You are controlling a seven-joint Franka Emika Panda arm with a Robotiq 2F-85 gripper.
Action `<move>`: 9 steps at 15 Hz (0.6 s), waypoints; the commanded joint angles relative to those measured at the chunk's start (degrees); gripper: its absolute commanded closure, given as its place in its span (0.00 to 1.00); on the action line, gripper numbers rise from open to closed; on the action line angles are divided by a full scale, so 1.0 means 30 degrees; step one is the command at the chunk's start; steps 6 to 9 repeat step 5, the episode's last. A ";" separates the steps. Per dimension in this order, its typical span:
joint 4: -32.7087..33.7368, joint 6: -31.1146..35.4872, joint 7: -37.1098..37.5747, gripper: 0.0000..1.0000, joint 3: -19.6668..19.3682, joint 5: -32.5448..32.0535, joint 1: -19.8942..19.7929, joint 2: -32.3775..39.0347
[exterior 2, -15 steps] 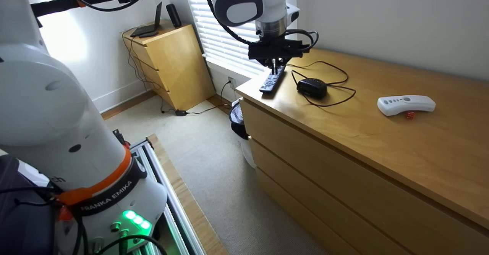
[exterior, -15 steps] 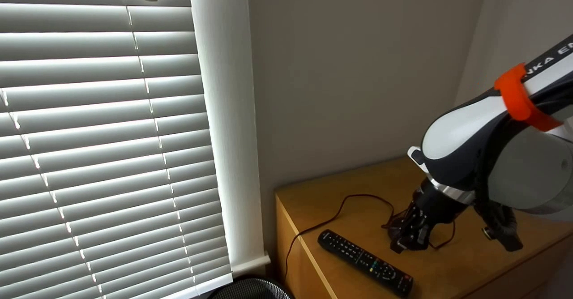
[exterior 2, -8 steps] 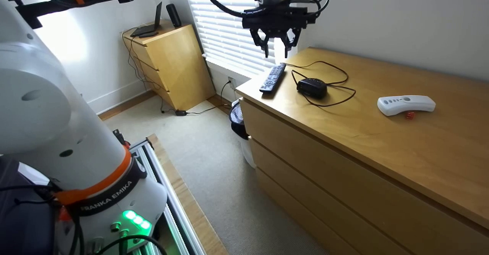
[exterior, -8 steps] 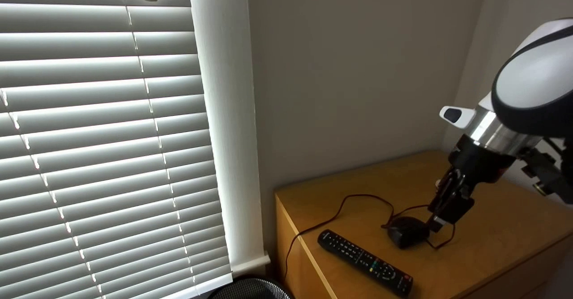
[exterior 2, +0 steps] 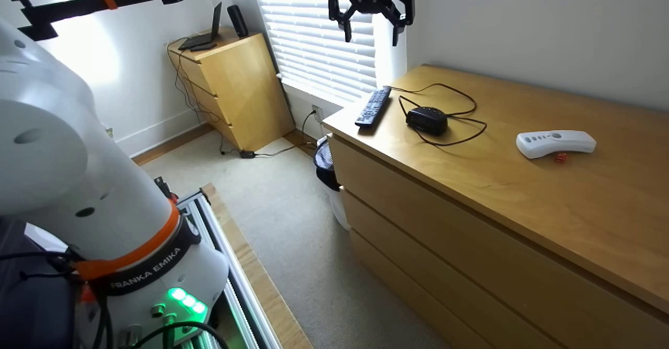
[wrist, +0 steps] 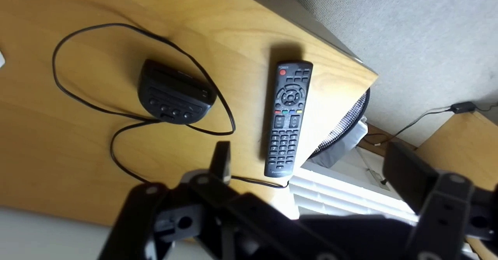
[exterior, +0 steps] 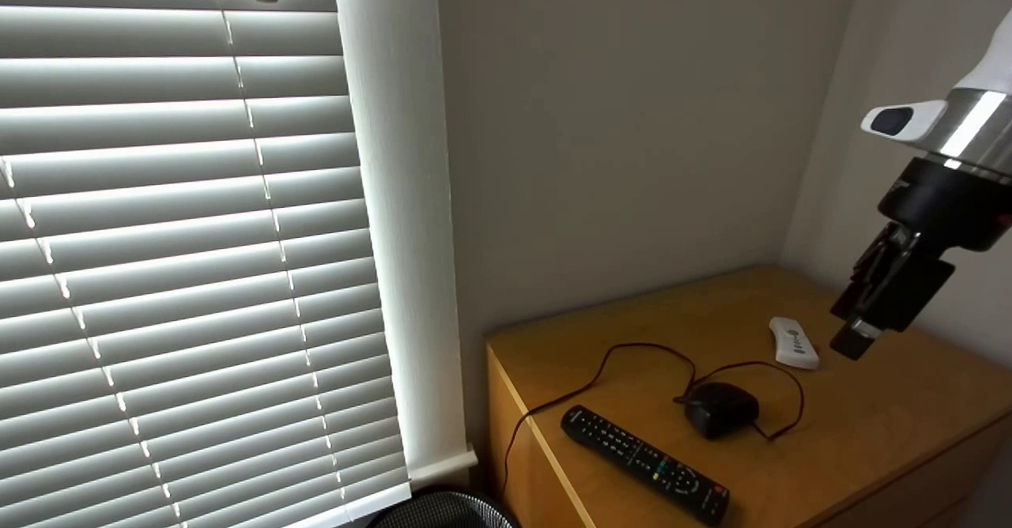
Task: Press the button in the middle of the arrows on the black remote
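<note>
The black remote (wrist: pixel 288 135) lies flat on the wooden dresser top, close to its corner, and shows in both exterior views (exterior: pixel 624 450) (exterior 2: pixel 373 107). From the wrist I see its round arrow pad near the red power key, with the middle button (wrist: pixel 290 97) uncovered. My gripper (exterior 2: pixel 371 41) hangs well above the dresser, spread wide with nothing between its fingers. In an exterior view its black fingertips (exterior: pixel 855 340) are up and to the right of the remote, touching nothing. The wrist view has both fingers (wrist: pixel 221 157) far apart at the lower edge.
Beside the remote sits a small black corded device (wrist: pixel 175 96), its cable (exterior 2: pixel 473 101) looped around it. Farther along the dresser are a white device (exterior 2: pixel 555 142) and a red die (exterior 2: pixel 561 158). A mesh bin (exterior 2: pixel 328 166) stands by the dresser's end, near the window blinds (exterior: pixel 190 275).
My gripper was closed low by the remote a second ago. It has risen away and its jaws have spread apart. The remote has stayed where it was.
</note>
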 commanded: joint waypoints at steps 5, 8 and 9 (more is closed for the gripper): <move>0.0102 -0.0092 0.0059 0.00 -0.0295 -0.0087 0.0304 -0.0001; 0.0102 -0.0092 0.0059 0.00 -0.0295 -0.0087 0.0304 -0.0001; 0.0102 -0.0092 0.0059 0.00 -0.0295 -0.0087 0.0304 -0.0001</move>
